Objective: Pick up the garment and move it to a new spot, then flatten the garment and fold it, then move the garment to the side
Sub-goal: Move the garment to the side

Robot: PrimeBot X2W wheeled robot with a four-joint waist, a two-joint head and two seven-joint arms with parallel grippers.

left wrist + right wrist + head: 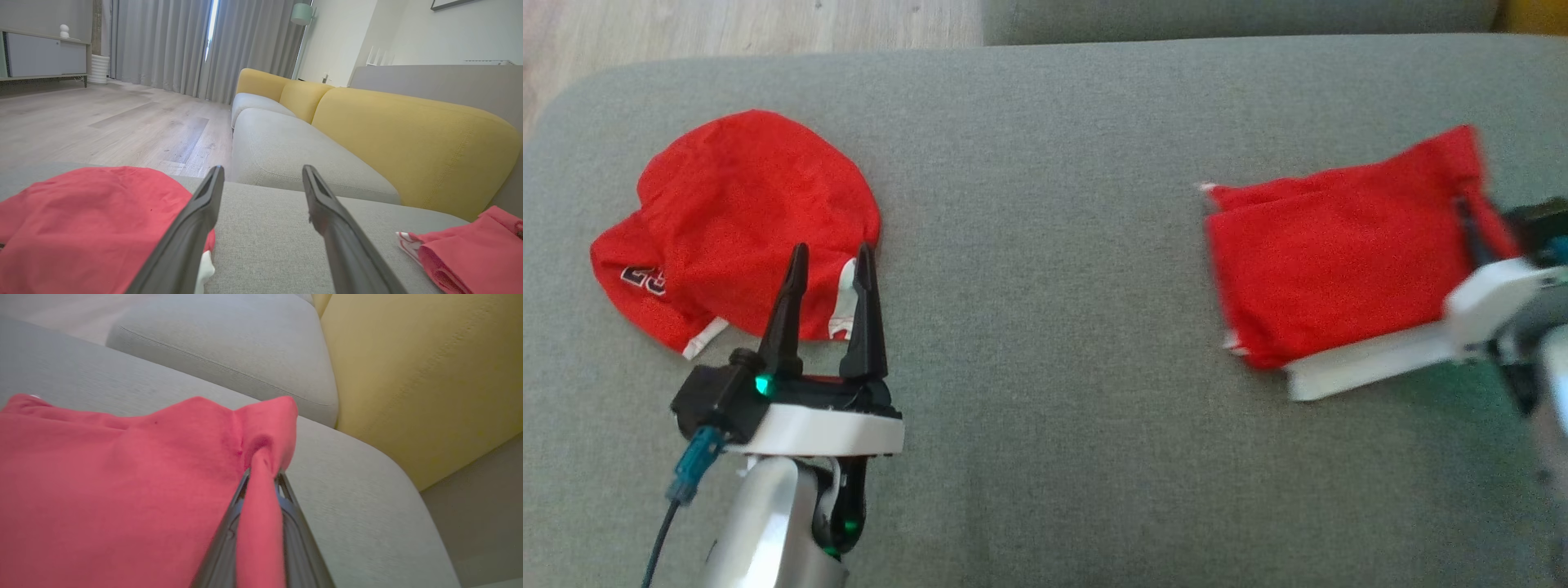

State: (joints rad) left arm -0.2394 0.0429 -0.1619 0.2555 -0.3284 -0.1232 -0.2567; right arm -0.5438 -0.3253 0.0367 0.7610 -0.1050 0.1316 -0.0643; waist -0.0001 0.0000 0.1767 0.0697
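The garment (1331,269) is red and folded into a rough rectangle with white trim at its edges, lying on the right of the grey cushion (1045,343). My right gripper (1463,208) is shut on its far right corner; in the right wrist view a ridge of red cloth (261,522) is pinched between the two dark fingers (222,555) and the corner is pulled up. The right arm looks blurred. My left gripper (832,253) stands open at the near edge of a second, crumpled red garment (735,204), with nothing between its fingers (192,228).
The crumpled red garment (81,228) with a number print and white trim lies at the cushion's left end. Beyond the cushion stands a sofa with grey seats (286,155) and a yellow backrest (408,139). Wooden floor (102,122) lies to the left.
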